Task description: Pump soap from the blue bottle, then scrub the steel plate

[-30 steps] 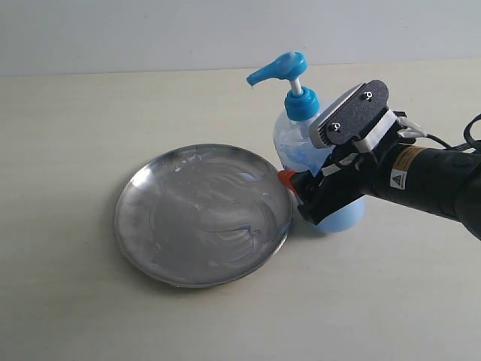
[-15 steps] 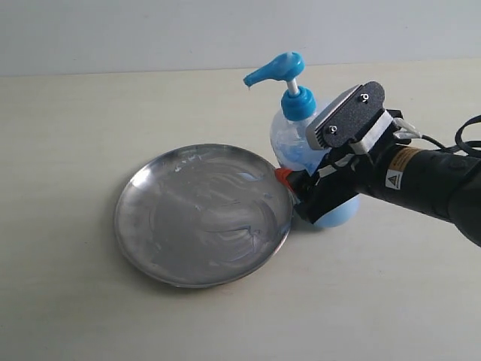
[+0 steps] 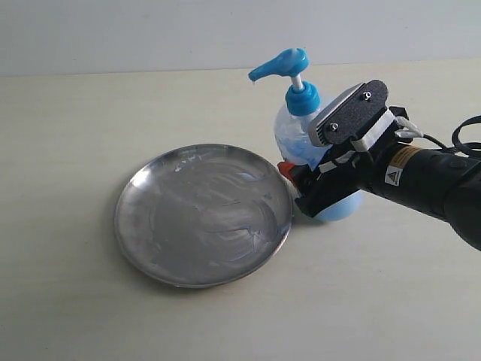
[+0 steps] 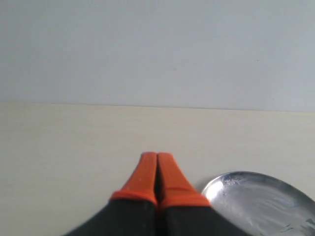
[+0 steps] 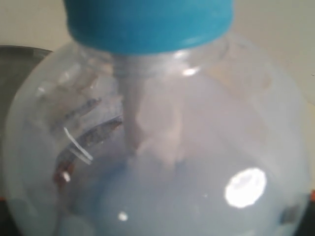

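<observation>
Blue bottle (image 3: 291, 139) sits just beside the steel plate (image 3: 203, 214), at its rim. The right gripper (image 3: 304, 186) has its jaws spread wide and clasped around the lower body (where the light blue soap (image 3: 342, 207) lies). Left gripper (image 4: 157, 172) is closed tight, tips together, holding nothing, high above the table.

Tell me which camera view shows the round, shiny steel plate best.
The exterior view: the whole round steel plate is visible, rim and smeared surface alike. The left wrist view catches only part of its rim. The right wrist view shows just a dark sliver behind the blue-capped clear pump bottle.
</observation>
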Controlling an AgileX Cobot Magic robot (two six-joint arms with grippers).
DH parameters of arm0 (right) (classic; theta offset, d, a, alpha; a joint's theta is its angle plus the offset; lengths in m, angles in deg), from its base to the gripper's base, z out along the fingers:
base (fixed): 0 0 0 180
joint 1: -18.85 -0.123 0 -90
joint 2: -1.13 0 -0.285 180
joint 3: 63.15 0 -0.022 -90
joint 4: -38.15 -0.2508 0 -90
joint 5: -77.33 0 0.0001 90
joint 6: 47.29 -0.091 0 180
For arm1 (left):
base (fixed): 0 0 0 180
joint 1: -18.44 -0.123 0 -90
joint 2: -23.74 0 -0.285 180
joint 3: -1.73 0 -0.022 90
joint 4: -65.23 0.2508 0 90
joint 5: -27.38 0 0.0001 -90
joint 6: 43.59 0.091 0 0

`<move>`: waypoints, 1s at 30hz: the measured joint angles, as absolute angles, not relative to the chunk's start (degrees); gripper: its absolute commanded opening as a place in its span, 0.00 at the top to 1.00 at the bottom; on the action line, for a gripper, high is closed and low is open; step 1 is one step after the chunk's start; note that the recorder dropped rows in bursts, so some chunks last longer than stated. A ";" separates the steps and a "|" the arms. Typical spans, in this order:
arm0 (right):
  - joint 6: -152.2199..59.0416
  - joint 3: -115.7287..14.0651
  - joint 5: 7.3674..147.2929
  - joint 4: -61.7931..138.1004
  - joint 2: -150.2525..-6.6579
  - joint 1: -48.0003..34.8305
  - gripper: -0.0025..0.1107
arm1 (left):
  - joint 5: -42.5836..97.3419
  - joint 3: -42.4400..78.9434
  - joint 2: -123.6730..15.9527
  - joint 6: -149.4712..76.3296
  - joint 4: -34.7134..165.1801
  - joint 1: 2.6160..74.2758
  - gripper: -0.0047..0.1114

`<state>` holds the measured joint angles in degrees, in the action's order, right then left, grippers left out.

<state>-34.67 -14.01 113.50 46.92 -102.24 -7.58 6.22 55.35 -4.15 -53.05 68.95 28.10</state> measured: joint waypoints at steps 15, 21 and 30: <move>-34.67 -14.01 114.44 48.86 -102.24 -7.58 0.98 | 6.22 46.43 -13.97 -53.05 68.56 33.39 0.96; -34.67 -14.01 114.44 48.99 -102.24 -7.58 0.98 | 6.22 46.41 -14.24 -53.05 68.56 33.39 0.96; -34.67 -14.01 114.44 48.87 -102.24 -7.58 0.98 | 6.22 46.41 -14.24 -53.05 68.56 33.39 0.96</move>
<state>-34.67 -14.01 114.44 48.87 -102.24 -7.58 6.22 46.41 -14.24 -53.05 68.56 33.39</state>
